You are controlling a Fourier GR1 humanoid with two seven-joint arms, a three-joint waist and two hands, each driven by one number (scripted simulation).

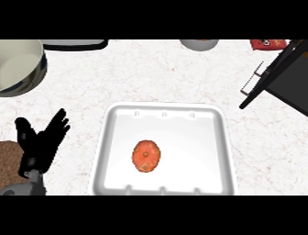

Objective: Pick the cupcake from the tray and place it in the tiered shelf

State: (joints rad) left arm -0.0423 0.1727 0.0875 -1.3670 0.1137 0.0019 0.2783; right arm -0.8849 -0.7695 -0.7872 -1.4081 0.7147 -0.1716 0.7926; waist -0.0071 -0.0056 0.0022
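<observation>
One head view, looking steeply down: a white tray (163, 151) is lying on the pale speckled bench (150, 73), and the orange cupcake (147, 156) is sitting near the tray's middle, untouched. The left hand (41, 137) is resting just beside the tray's left edge, released, fingers straight and pointing up, grasping nothing. The right hand is not showing. The dark tiered shelf (288, 75) is standing at the upper right, well apart from the cupcake. A large pale bowl (8, 66) is occupying the upper left corner.
</observation>
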